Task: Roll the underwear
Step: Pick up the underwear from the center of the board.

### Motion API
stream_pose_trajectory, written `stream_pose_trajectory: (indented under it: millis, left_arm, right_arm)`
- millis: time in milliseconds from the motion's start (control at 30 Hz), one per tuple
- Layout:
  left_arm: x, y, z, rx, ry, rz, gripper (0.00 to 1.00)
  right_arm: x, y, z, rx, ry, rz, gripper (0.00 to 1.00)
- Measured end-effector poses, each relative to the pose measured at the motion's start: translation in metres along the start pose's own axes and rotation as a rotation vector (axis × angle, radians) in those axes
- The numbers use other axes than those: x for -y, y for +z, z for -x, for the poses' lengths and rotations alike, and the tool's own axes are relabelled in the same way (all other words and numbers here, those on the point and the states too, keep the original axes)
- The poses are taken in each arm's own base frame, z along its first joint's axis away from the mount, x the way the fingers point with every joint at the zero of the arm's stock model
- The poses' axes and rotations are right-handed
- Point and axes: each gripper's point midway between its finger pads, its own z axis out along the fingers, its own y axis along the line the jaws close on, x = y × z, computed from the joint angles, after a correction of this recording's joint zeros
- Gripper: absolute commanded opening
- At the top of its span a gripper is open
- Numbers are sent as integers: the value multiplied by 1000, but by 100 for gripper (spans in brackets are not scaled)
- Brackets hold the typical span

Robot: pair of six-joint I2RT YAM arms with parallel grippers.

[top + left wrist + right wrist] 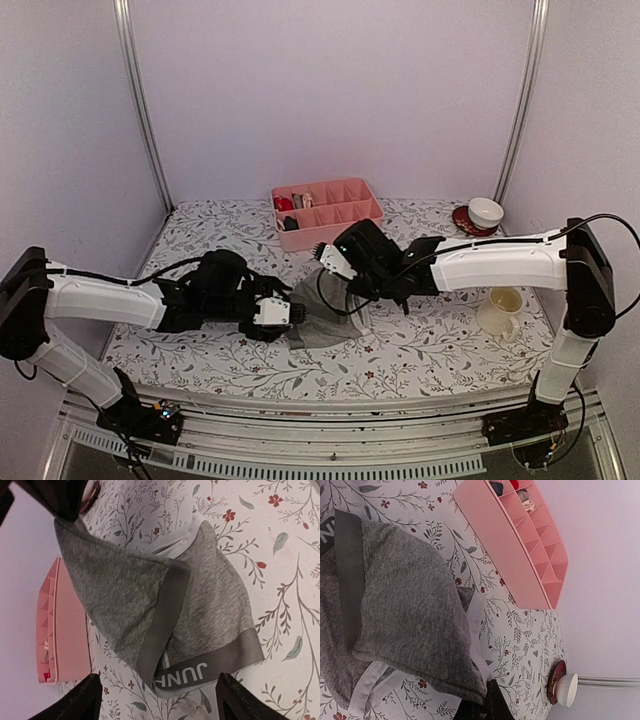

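on the left of the flowered table (420, 360), we find the left gripper (278, 313) low at the near-left edge of the grey garment, its two dark fingers (82, 700) spread wide and clasping nothing. in the left wrist view the lettered dark waistband (200, 672) lies just ahead of them, between the two tips. just to the right, near the middle of the table, lies the underwear (322, 322), a grey heap of a single garment. a fold of the boxer-briefs (125, 590), edged with a dark band (167, 615), is lifted over the rest, and their pale leg trim shows from beneath it. we cannot tell just how the layers overlap under that fold. above the heap's far edge, the right gripper (326, 276) is clamped tight on a raised corner of the underwear, the cloth sloping from its tips down to the table. behind the heap stands the pink tray (345, 225), with a few small items in its left compartments. further right, well apart from the garment, a cream mug (500, 312) stands beside the right arm (500, 265), and a white bowl (486, 210) sits on a red saucer (462, 222).
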Motion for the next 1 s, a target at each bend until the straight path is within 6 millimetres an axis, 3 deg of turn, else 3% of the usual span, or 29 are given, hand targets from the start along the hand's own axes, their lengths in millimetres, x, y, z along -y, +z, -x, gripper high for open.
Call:
stream_pose_trajectory:
  millis: [67,167,367,500,600,700,833,1000]
  left_arm:
    - [13,3,13,15,24,6,89]
    - [16,13,31,24,1,28,89]
    - [-14,42,59,30,-150,93,83]
    - [-24,56,68,12,-235,130,79]
    - [-29,74,75,-10,-306,128,66]
    - [-31,90,81,-39,-380,110,56]
    - [-33,109,89,-77,-471,90,54]
    - [-17,128,78,-150,-564,43,50]
  right_arm:
    - [1,2,-1,-13,16,2,2]
    - [7,10,4,-16,63,2,2]
    - [20,46,-8,-50,207,51,2]
    - [15,75,-27,-97,287,108,2]
    - [8,90,-38,-128,338,147,2]
    - [7,98,-46,-145,386,173,2]
    - [8,103,-51,-150,447,198,2]
    - [8,106,-53,-148,492,226,2]
